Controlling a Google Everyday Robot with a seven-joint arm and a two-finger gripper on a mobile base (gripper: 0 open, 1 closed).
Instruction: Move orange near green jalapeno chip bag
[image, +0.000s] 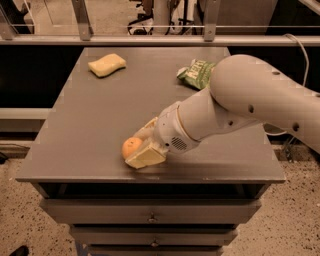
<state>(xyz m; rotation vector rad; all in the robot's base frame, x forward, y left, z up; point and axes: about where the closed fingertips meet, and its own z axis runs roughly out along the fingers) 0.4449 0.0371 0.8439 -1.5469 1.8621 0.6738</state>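
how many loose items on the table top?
3: orange near front edge, at the tool; sponge back left; green chip bag back right, partly behind arm, which may hide more.

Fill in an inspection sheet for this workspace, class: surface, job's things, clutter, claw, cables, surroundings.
Surface: grey table, flat top.
Job's things: orange near the front edge; green chip bag at the back right, partly behind the arm, well apart from the orange.
Clutter: yellow sponge at the back left.
Claw: claw low at the orange, by the front edge.
Cables: white cable beyond the table's right side.
Surroundings: drawers below, metal rail behind, speckled floor.
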